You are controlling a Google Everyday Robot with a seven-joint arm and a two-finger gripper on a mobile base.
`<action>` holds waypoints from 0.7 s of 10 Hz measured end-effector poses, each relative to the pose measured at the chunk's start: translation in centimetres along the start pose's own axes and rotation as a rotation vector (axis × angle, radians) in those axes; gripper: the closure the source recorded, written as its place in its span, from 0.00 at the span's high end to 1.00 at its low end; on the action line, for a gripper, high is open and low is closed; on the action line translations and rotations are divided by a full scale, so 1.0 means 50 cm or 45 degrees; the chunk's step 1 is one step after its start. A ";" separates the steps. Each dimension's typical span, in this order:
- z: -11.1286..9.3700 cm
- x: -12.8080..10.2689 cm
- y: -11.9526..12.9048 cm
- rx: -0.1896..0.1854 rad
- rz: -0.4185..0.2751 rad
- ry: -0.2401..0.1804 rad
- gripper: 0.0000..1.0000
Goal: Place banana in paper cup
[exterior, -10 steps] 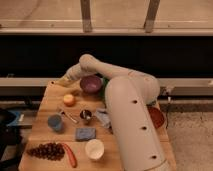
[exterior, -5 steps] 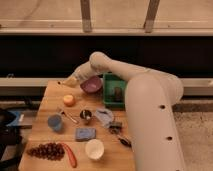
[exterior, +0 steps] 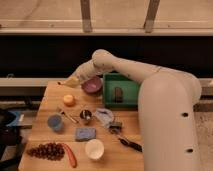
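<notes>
My gripper (exterior: 73,81) hangs over the far left part of the wooden table (exterior: 48,106), just left of the purple bowl (exterior: 93,85). It is shut on the banana (exterior: 65,83), a small pale-yellow piece whose end sticks out to the left of the fingers. The paper cup (exterior: 94,148), white with a pale inside, stands upright near the table's front edge, well away from the gripper. The arm reaches in from the right and bends down toward the left.
A green bin (exterior: 123,91) sits just to the right of the bowl. An orange fruit (exterior: 69,100), light-blue cup (exterior: 55,122), metal cup (exterior: 85,116), blue sponge (exterior: 85,133), grapes (exterior: 45,150), red pepper (exterior: 70,155) and a dark tool (exterior: 130,144) lie around.
The arm's big body has swung to the right, uncovering the table's right half. The gripper with the banana has shifted slightly right, staying by the purple bowl.
</notes>
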State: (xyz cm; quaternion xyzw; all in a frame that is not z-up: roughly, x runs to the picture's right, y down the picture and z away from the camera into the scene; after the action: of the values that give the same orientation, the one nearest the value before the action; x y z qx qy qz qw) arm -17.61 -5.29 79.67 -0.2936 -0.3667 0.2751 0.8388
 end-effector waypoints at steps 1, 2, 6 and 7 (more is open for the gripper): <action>-0.023 0.008 0.011 0.008 0.014 0.012 0.00; -0.047 0.010 0.029 0.015 0.025 0.025 0.00; -0.130 0.031 0.112 0.046 0.085 0.100 0.00; -0.151 0.045 0.137 0.048 0.113 0.116 0.00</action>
State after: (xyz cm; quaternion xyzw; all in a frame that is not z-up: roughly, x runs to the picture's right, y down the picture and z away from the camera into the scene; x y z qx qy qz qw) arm -12.15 -1.34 71.71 -0.3060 -0.3096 0.3053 0.8469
